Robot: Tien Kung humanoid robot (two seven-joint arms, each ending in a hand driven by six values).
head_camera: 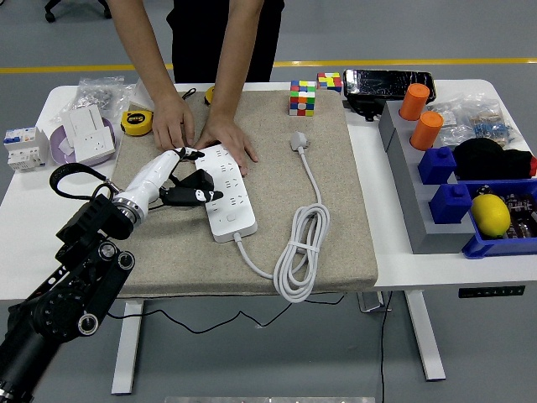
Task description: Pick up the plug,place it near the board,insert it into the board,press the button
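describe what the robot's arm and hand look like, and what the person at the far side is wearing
The left arm is black, built of chunky segments with round silver-ringed joint caps and a black cable looping near the wrist. Its forearm cover is white, and the left hand has black fingers. The person wears dark clothing; the forearms are uncovered.

Left hand [186, 180] reaches forward with its dark fingers curled
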